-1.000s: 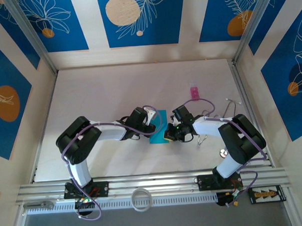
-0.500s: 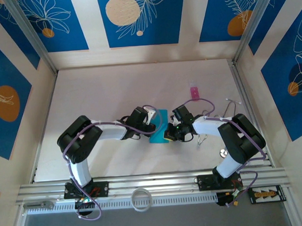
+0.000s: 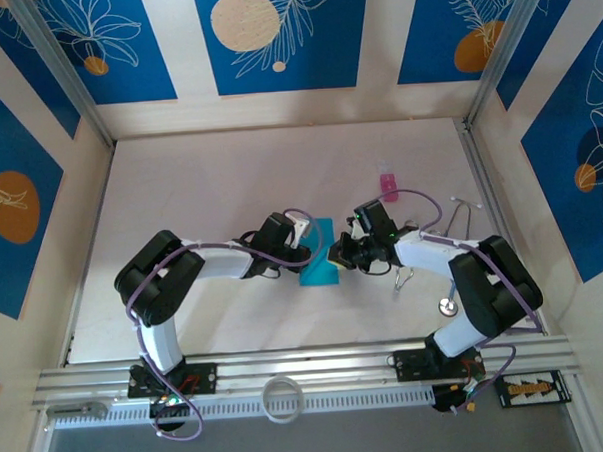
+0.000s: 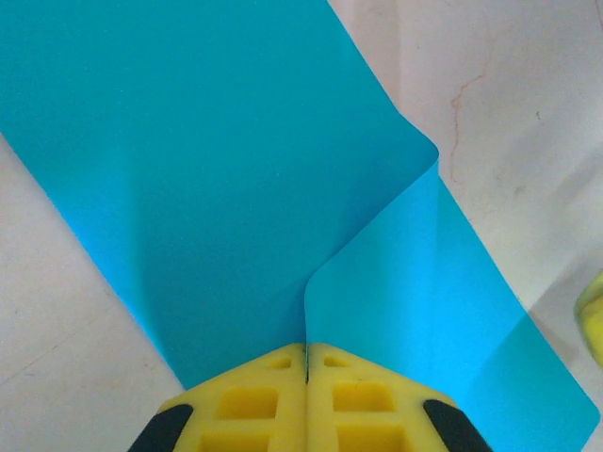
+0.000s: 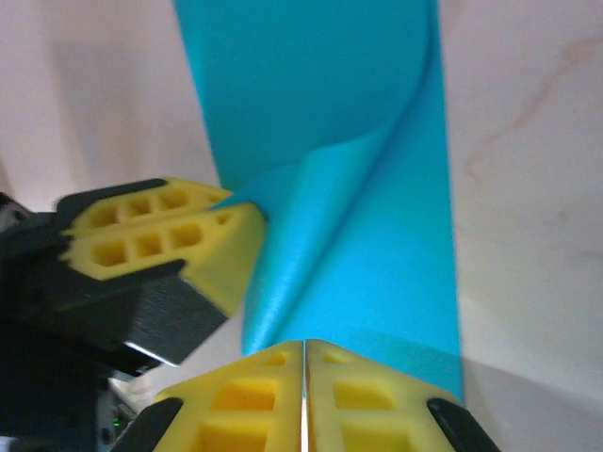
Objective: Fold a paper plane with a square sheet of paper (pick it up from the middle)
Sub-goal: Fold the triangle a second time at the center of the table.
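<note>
So your left gripper [image 4: 306,350] clamps tight on the thin cyan-blue square sheet of paper [image 4: 207,169], curling it to crease.

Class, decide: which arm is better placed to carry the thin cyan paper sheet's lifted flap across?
Probably the right: the right gripper is slightly open over the cyan paper sheet at the curled flap's base, while the left gripper pins the crease.

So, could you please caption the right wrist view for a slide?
Right gripper is slightly open as left gripper pinches the curling cyan sheet.
</note>
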Tool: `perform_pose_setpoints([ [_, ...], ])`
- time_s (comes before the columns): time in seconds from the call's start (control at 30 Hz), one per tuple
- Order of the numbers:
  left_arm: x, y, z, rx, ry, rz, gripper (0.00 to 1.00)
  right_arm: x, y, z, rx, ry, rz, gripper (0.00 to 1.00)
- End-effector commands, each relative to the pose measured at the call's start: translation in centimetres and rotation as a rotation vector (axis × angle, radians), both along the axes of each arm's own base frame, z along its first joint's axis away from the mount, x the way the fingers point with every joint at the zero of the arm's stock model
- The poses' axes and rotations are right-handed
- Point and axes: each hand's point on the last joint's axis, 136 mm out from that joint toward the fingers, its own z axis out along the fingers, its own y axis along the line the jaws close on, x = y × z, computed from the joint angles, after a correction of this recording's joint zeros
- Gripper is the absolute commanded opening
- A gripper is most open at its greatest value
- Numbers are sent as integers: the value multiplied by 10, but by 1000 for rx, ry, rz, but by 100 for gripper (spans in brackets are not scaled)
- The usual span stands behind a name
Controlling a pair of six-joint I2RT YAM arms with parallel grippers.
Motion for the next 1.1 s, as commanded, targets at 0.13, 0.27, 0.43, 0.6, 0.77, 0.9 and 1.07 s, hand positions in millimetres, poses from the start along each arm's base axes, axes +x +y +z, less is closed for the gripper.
perform_pose_setpoints([
  [0.13, -6, 10, -20, 46, 71, 13, 0, 10, 22, 4, 84, 42, -30, 3],
  [0.27, -6, 11, -20, 48, 70, 12, 0, 16, 33, 1, 73, 46, -32, 1],
  [0.43, -6, 11, -20, 48, 68, 8, 0, 20, 40, 1, 83, 50, -35, 1],
  [0.6, -5, 10, -21, 48, 70, 6, 0, 22, 38, -9, 65, 75, -52, 1],
  [0.77, -5, 9, -21, 45, 71, 2, 0, 21, 37, -17, 63, 88, -56, 0],
  [0.9, -6, 10, -22, 50, 74, -1, 0, 20, 34, -17, 60, 83, -62, 0],
  [1.07, -6, 10, -23, 53, 75, -5, 0, 23, 32, -15, 69, 76, -69, 1],
])
